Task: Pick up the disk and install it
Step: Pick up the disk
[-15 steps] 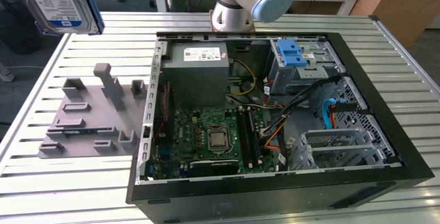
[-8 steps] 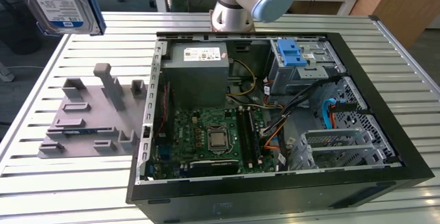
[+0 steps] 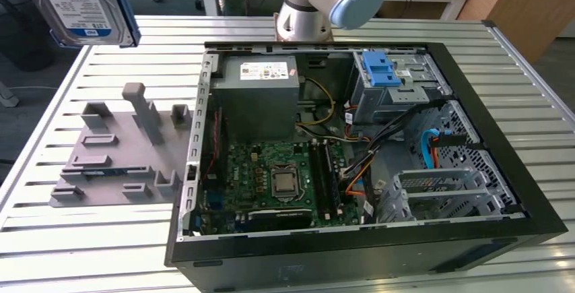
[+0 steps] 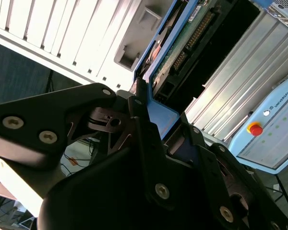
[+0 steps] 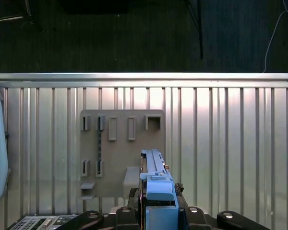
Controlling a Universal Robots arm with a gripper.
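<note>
**Disk held aloft, end effector clenched on it**

Disk (image 3: 81, 3) sits closest to the lens in the exterior view. It hangs in the air at the exterior view's left, printed label toward the camera, touching nothing below it.

End effector (image 5: 157, 194) is clenched on the disk. In both wrist views black fingers (image 4: 137, 120) press on the blue side rail (image 4: 161, 115) from either side. The second wrist view shows the disk's green circuit-board face (image 4: 182, 43) with its connector row. The first wrist view sees the disk edge-on, above the grey fixture plate (image 5: 122, 143) and clear of it.

The fixture plate lies flat on the slatted metal worktop (image 3: 81, 239). It is just beside the open computer case (image 3: 503, 172), on the exterior view's left of it.

The case lies on its side, cover off. Inside:
- A grey power supply (image 3: 260, 98) sits toward the far wall.
- The motherboard (image 3: 269, 172) with its processor socket (image 3: 285, 184) is nearer the camera.
- The drive cage (image 3: 404, 87) carries a blue latch (image 3: 382, 71) and stands on the exterior view's right of the power supply.
- Bundled cables (image 3: 359, 138) run between them.

The disk is well apart from the drive cage. The arm base (image 3: 310, 3) stands behind the case at the worktop's far edge. A light-blue control pendant (image 4: 269, 134) with a red button (image 4: 255, 128) sits beside the worktop.
</note>
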